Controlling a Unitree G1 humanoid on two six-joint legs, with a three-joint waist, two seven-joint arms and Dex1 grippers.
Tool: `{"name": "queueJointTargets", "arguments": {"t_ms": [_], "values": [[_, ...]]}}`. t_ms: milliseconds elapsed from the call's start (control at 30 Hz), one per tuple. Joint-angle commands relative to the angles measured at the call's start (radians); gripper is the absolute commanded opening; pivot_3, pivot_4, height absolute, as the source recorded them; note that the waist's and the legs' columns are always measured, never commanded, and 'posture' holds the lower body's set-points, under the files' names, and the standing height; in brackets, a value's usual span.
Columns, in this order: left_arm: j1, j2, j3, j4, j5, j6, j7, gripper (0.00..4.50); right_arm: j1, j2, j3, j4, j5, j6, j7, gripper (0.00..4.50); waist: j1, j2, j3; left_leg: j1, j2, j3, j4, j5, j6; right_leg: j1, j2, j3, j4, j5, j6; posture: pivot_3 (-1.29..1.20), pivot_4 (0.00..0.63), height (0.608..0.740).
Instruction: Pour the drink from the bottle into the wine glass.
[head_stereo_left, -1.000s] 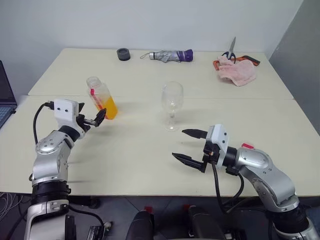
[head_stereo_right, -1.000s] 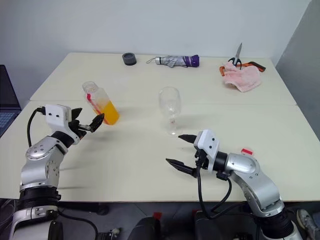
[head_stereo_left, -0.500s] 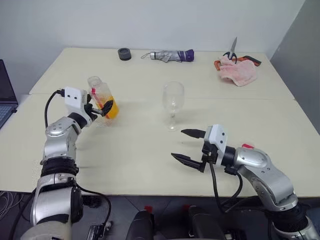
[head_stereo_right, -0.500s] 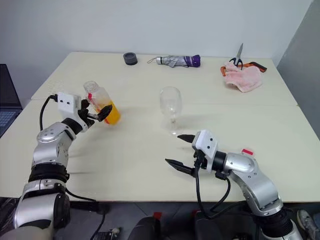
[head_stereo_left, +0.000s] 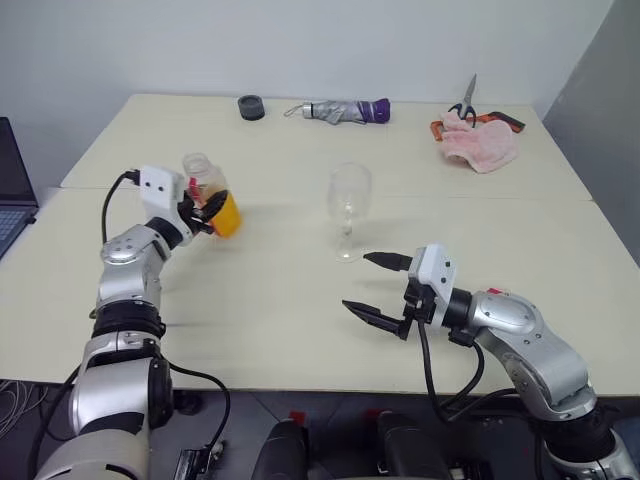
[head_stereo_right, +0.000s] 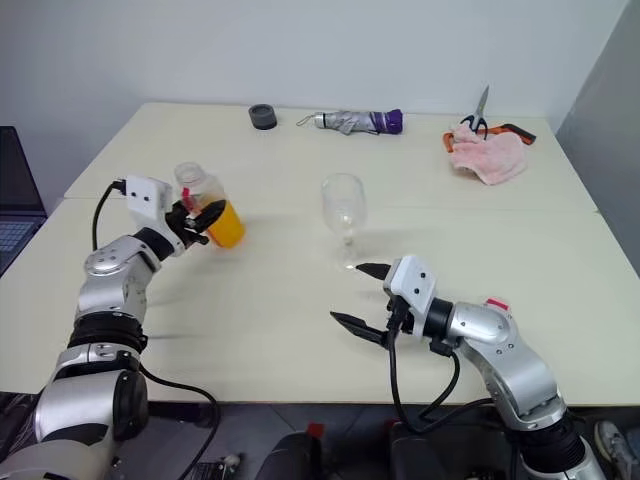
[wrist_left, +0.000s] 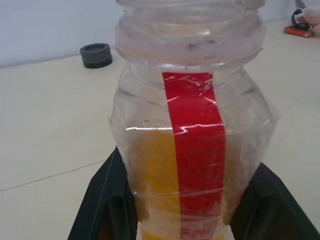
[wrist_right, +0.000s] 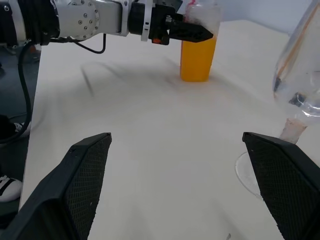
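Left end effector (head_stereo_left: 203, 210) clamped on upright bottle (head_stereo_left: 210, 196) toward tabletop's (head_stereo_left: 300, 290) left edge; wine glass (head_stereo_left: 348, 208) mid-tabletop to its right, nearer wide-open right end effector (head_stereo_left: 375, 286).

Orange-filled bottle (head_stereo_left: 212, 200) stands left of the empty upright wine glass (head_stereo_left: 348, 207).

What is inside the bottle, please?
The bottle holds orange drink in its lower part; its upper part looks empty. The left gripper and the red label strip cover part of the liquid.
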Motion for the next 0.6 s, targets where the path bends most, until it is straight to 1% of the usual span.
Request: {"name": "queueJointTargets", "arguments": {"t_ms": [33, 133, 267, 467, 600], "values": [[-0.022, -0.015, -0.052, -0.224, -0.003, 0.035, -0.014, 1.81, -0.051, 0.015, -0.084, -0.072, 0.056, 0.032, -0.053, 4.50, 0.002, -0.001, 0.001, -0.001, 0.000, -0.001, 0.000, 0.000, 0.000, 0.000, 0.000, 0.000, 0.000, 0.000, 0.000, 0.00, 0.150, 0.740], [-0.054, -0.030, -0.115, -0.332, 0.020, 0.062, -0.035, 1.80, -0.092, 0.028, -0.132, -0.080, 0.093, 0.073, -0.098, 4.50, 0.003, -0.001, 0.001, -0.001, 0.000, -0.001, 0.001, 0.000, 0.000, 0.000, -0.001, 0.000, 0.000, 0.000, 0.000, 0.00, 0.150, 0.740], [-0.105, -0.032, -0.183, -0.367, 0.050, 0.051, -0.077, 1.80, -0.122, 0.036, -0.157, -0.090, 0.124, 0.126, -0.144, 4.50, 0.002, -0.001, 0.001, -0.001, -0.001, -0.001, 0.000, 0.000, 0.000, 0.000, -0.001, 0.000, 0.000, 0.000, 0.000, 0.00, 0.150, 0.740], [-0.194, -0.029, -0.263, -0.292, 0.135, -0.103, -0.127, 1.80, -0.136, 0.048, -0.144, -0.084, 0.097, 0.098, -0.184, 4.50, -0.005, -0.001, 0.001, 0.001, -0.001, 0.001, -0.001, 0.000, 0.000, 0.000, 0.001, 0.001, 0.000, 0.000, 0.000, 0.00, 0.150, 0.740], [-0.249, -0.026, -0.300, -0.203, 0.201, -0.239, -0.123, 1.80, -0.135, 0.050, -0.133, -0.078, 0.113, 0.085, -0.168, 4.50, -0.003, -0.001, 0.001, 0.000, -0.001, 0.001, -0.001, 0.000, 0.000, -0.001, 0.001, 0.001, 0.000, 0.000, 0.000, 0.00, 0.150, 0.740]]}}
